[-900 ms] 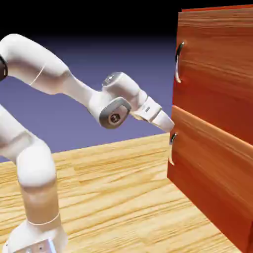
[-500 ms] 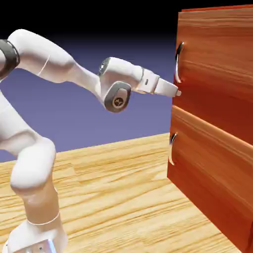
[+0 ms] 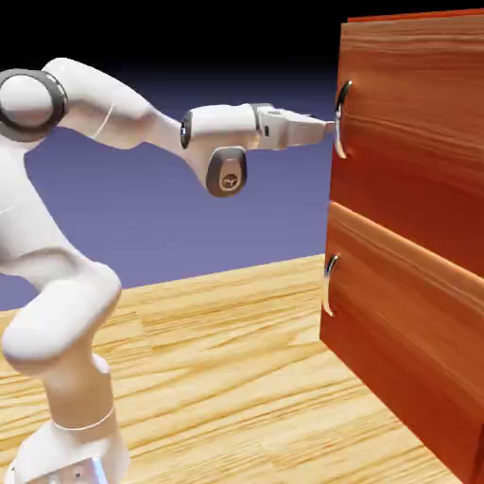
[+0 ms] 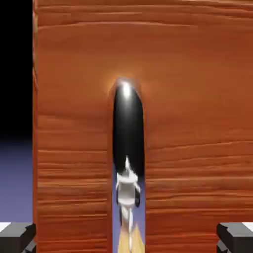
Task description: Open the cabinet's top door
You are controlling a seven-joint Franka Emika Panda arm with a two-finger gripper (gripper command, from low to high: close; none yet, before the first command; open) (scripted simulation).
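Arm stretched level at the cabinet (image 3: 416,217)

The gripper (image 3: 328,124) spreads wide, fingertips (image 4: 17,236) flanking the top door (image 3: 416,104)'s silver handle (image 4: 128,128), holding nothing.

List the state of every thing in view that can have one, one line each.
top door: shut, flush with the cabinet front.
lower panel: shut.
top door's handle: not gripped; it shows centred between the finger tips in the hand view.
gripper: open, level, tips at the top handle.
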